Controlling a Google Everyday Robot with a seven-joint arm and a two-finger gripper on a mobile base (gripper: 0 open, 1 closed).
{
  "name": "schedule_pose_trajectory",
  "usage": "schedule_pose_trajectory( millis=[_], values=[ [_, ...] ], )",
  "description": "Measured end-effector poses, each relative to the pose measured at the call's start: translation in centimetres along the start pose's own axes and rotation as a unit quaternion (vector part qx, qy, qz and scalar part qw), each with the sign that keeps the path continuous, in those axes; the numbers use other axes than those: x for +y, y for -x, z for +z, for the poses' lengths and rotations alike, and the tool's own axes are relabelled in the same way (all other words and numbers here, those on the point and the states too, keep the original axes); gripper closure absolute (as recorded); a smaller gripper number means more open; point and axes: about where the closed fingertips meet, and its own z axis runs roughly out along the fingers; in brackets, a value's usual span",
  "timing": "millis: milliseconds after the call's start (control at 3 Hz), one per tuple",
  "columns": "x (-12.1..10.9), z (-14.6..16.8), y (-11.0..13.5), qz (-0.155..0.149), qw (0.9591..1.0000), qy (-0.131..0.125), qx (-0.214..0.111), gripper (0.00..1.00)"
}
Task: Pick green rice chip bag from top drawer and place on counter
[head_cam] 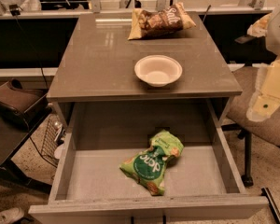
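Observation:
The green rice chip bag (153,162) lies crinkled on the pale bottom of the open top drawer (98,176), right of its middle and near the front wall. The counter (102,59) spans the cabinet top above the drawer. My gripper (263,105) hangs at the far right edge of the view, beside the cabinet's right side, at about the height of the counter's front edge. It is well apart from the bag and holds nothing that I can see.
A white bowl (158,70) stands near the counter's front middle. A larger brown-and-tan chip bag (159,20) lies at the counter's back. An office chair (261,120) stands right of the cabinet. A dark bag (16,101) sits on a low table at left.

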Motion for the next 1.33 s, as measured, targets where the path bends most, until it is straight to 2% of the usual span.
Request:
schedule_pose_trajectory(
  millis=[667, 1000, 1333],
  values=[
    [-0.5, 0.7, 0.3, 0.009, 1.0000, 0.004, 0.001, 0.00],
    [0.8, 6.2, 0.9, 0.017, 0.9987, 0.039, -0.029, 0.00],
    [3.0, 14.5, 1.0, 0.037, 0.9930, 0.079, -0.080, 0.00]
  ],
)
